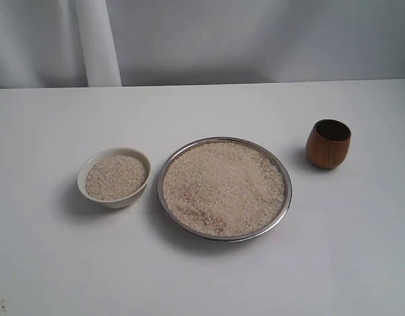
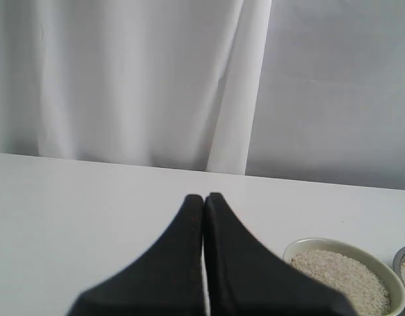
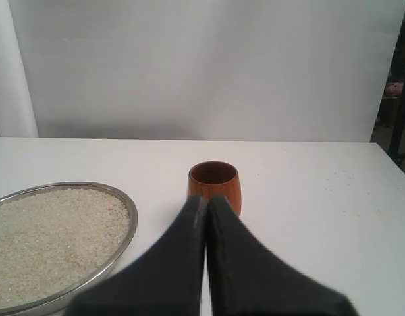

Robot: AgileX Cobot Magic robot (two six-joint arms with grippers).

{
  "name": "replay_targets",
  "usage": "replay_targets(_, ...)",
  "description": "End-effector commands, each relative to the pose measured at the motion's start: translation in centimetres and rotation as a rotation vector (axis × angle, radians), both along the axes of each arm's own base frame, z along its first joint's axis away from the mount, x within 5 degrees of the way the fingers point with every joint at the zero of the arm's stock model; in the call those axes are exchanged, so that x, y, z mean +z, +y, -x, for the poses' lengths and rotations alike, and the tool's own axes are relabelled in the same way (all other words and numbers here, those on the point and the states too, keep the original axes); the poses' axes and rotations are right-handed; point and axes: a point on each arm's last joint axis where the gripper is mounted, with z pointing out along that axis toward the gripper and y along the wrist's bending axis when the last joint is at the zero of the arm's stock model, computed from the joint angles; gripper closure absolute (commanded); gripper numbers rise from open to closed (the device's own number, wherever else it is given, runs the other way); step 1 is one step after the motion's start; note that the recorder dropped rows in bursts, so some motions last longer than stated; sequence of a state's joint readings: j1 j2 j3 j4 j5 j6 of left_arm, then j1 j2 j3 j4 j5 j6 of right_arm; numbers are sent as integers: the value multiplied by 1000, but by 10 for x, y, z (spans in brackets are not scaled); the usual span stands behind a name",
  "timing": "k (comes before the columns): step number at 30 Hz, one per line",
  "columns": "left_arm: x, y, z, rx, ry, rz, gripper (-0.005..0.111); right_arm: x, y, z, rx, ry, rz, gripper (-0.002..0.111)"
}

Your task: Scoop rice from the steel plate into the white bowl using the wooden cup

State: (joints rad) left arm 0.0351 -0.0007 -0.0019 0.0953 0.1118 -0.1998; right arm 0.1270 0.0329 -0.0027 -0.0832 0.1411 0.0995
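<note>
Your wooden cup [image 1: 328,143] stands upright on the white table [image 1: 202,276], well to the right of the steel plate [image 1: 160,187] in the exterior view. The white bowl [image 1: 116,203] sits just beside the plate on the other side. Rice [image 1: 223,187] fills the plate almost to its rim, and the bowl already holds a good mound too.

Your right gripper [image 3: 206,201] has its fingers pressed together on nothing and points level toward the cup's side of the table from well back and above it. Your left gripper [image 2: 203,197] is likewise closed and empty, with the bowl off to one side of it.

Expect the cup to be rigid and probably light, with smooth, barrel-curved sides that could slide out of a loose pinch. Spread the right fingers first, then take it across the widest part of the body, below the lip, so the mouth stays free for scooping. A nudge before you close may tip or push it. Its inside is too dark to tell whether it is empty. The rice is loose and will pour and scatter easily, so keep the cup level once loaded.
</note>
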Motion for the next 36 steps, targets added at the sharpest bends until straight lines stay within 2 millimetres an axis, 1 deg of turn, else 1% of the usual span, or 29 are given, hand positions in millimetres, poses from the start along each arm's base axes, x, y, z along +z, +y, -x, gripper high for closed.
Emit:
replay_targets(1, 0, 0, 0, -6, -1, 12, 107, 0, 0, 0, 3, -5, 14, 108)
replay_targets(11, 0, 0, 0, -6, -1, 12, 107, 1, 0, 0, 4, -21, 12, 108)
replay_targets(18, 0, 0, 0, -6, -1, 12, 107, 25, 2, 2, 27, -288, -28, 108)
replay_targets(22, 0, 0, 0, -6, -1, 12, 107, 44, 3, 9, 45, -508, -55, 108)
replay_targets(25, 0, 0, 0, -6, -1, 12, 107, 54, 3, 14, 56, -631, -74, 108)
replay_targets(28, 0, 0, 0, -6, -1, 12, 107, 58, 3, 17, 60, -682, -80, 108)
replay_targets(36, 0, 0, 0, -6, -1, 12, 107, 59, 3, 17, 60, -684, -81, 108)
